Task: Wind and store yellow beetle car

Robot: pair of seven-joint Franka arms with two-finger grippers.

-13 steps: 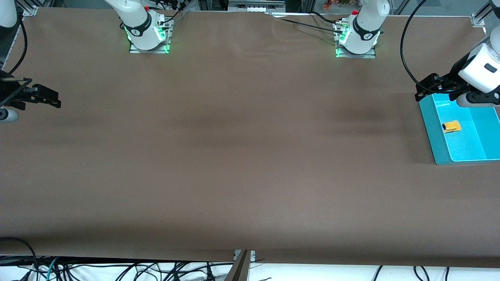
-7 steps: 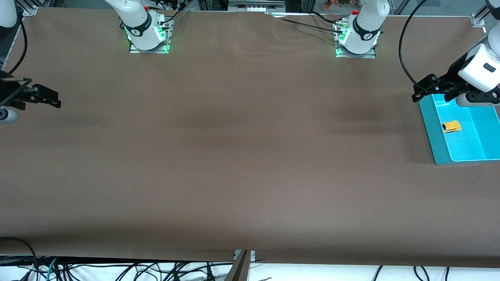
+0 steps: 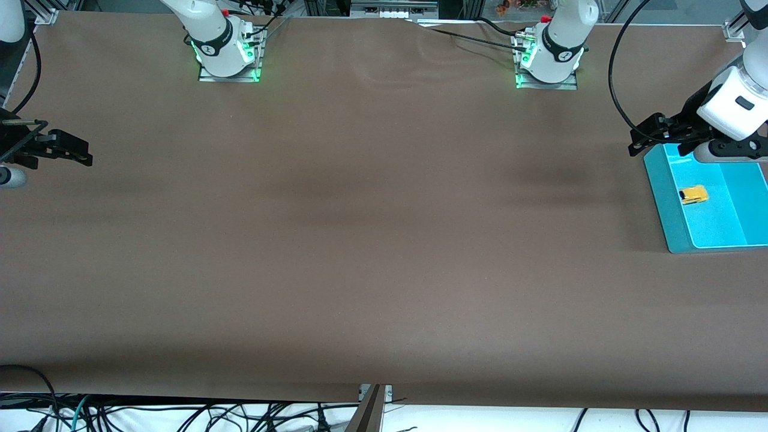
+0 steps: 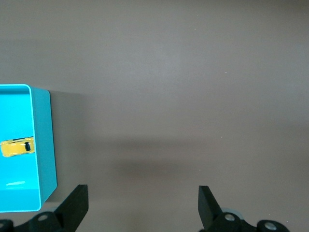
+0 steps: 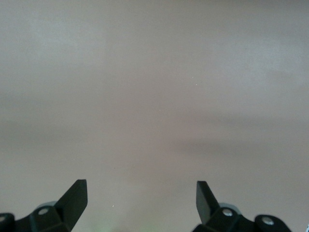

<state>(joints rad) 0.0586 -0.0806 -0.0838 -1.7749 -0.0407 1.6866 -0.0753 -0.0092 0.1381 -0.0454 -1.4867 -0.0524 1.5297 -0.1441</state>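
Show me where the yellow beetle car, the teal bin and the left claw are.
yellow beetle car (image 3: 693, 194), front view, on its roof.
teal bin (image 3: 663, 198), front view, on its outer side wall.
left claw (image 3: 641, 139), front view, midway between the open fingertips.

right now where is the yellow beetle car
The yellow beetle car lies inside the teal bin at the left arm's end of the table, with the open left gripper above the bin's corner.
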